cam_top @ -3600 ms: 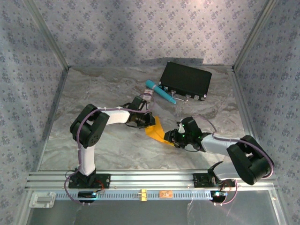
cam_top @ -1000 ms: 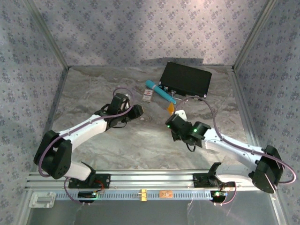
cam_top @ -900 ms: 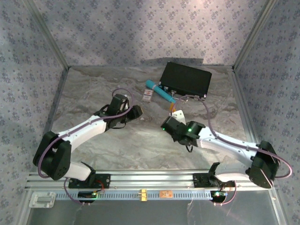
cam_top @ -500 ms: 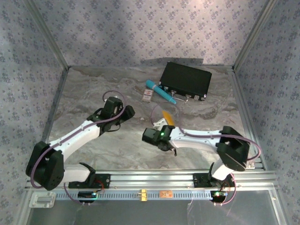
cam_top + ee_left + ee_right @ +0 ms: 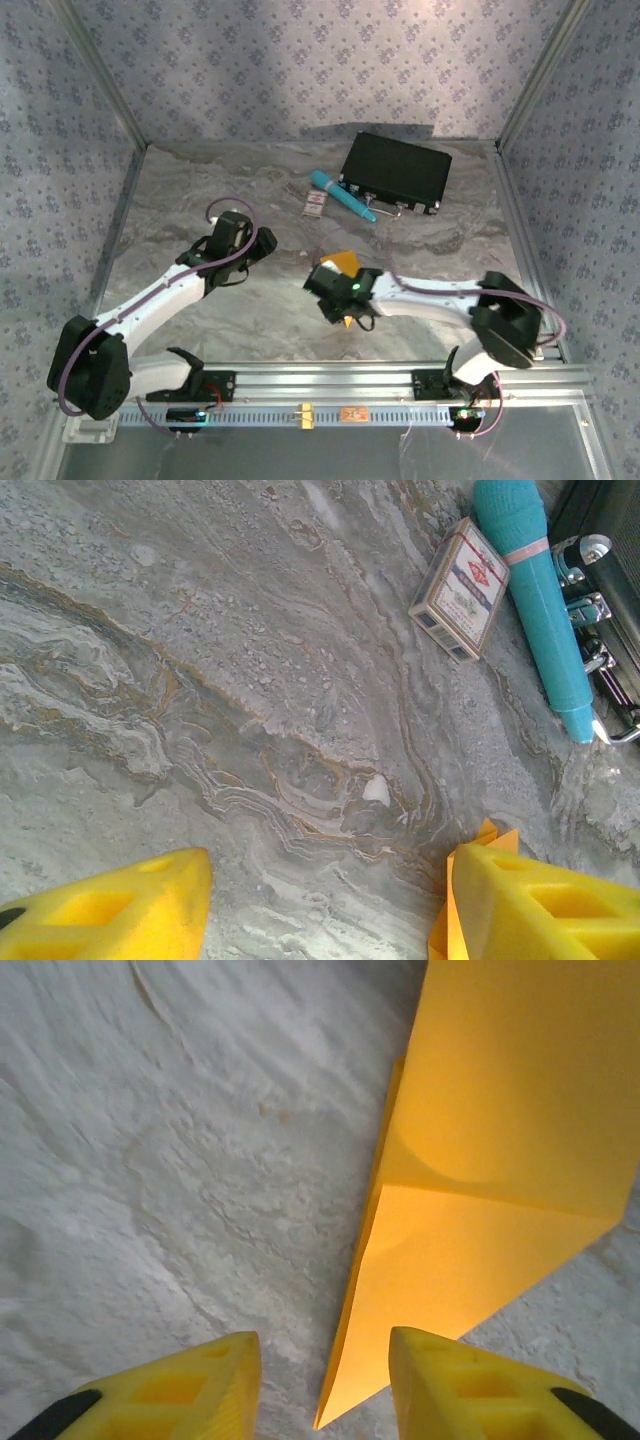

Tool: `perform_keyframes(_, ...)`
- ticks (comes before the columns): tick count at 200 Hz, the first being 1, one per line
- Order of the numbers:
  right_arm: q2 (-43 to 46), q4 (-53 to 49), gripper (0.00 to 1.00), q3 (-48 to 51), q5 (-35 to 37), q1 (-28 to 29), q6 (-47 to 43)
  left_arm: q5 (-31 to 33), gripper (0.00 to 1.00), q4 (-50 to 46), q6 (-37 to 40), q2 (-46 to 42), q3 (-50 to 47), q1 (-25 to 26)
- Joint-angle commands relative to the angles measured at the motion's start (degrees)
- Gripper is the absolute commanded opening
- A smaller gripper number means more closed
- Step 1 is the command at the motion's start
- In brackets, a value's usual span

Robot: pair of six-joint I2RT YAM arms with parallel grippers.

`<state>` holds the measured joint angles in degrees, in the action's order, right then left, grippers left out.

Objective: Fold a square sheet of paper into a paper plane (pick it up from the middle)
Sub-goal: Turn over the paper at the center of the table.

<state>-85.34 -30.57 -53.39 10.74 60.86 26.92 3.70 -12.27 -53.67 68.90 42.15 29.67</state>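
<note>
Just ahead of right pincer (image 5: 320, 1352) lies paper plane (image 5: 480, 1160).

Smooth matt paper plane (image 5: 490, 1150) lies on a grainy, stone-look tabletop (image 5: 150, 1160).

The left gripper (image 5: 264, 241) hangs over a marbled grey-and-beige table top (image 5: 190, 190), which is noted on every side of it. Beyond the gripper, a back wall (image 5: 300, 70) papered in a blue-grey floral pattern is recorded. Matching side walls (image 5: 50, 200) are seen to its left and far to its right. Aluminium posts (image 5: 100, 75) are fitted at the wall joints. A slotted aluminium rail (image 5: 330, 382) is mounted along the near edge, behind the gripper. A brighter patch of light is observed high on the back wall.
</note>
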Motion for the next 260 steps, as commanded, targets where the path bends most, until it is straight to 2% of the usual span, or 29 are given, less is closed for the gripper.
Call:
perform_keyframes(1,6.67,11.44,0.39,6.26,-13.42,-7.04,-0.33,-3.04,0.64,1.51,1.02,1.24,-0.05,-0.24)
perform_keyframes(15,8.43,16.72,0.33,10.02,-20.95,-12.59,1.40,-5.45,0.62,3.33,1.15,2.54,0.04,-0.30)
perform_keyframes(30,7.78,19.89,0.22,11.81,-27.48,-17.13,2.88,-8.54,0.58,5.49,1.45,4.12,0.27,-0.24)
perform_keyframes(37,7.13,20.99,0.19,12.28,-28.73,-18.41,3.44,-9.62,0.56,6.07,1.55,4.81,0.41,-0.10)
perform_keyframes(70,3.44,25.38,0.15,13.83,-32.59,-21.66,6.56,-12.70,0.48,7.38,2.24,6.94,1.14,0.26)
perform_keyframes(110,-2.10,30.52,0.15,15.26,-34.29,-22.78,12.33,-14.36,0.45,8.49,2.28,8.15,1.34,0.57)
perform_keyframes(143,-6.15,31.80,0.15,15.83,-32.52,-23.09,17.56,-15.39,0.42,8.84,2.09,9.30,1.73,0.97)
perform_keyframes(169,-8.14,33.14,0.15,16.49,-30.40,-23.19,23.67,-15.85,0.40,8.84,2.08,10.14,2.05,1.06)
perform_keyframes(184,-8.90,34.16,0.15,17.36,-28.09,-23.21,30.30,-16.52,0.38,9.10,1.95,10.87,2.36,1.17)
perform_keyframes(223,-12.22,52.64,0.15,24.84,-26.26,-21.81,50.81,-18.98,0.32,9.59,1.81,13.57,3.51,1.63)
perform_keyframes(237,-12.59,57.73,0.16,24.75,-26.36,-20.26,52.27,-20.19,0.30,9.80,1.86,14.46,3.90,1.79)
perform_keyframes(260,-9.71,57.46,0.18,22.65,-26.08,-18.69,50.92,-21.43,0.28,9.97,2.08,15.58,4.63,2.08)
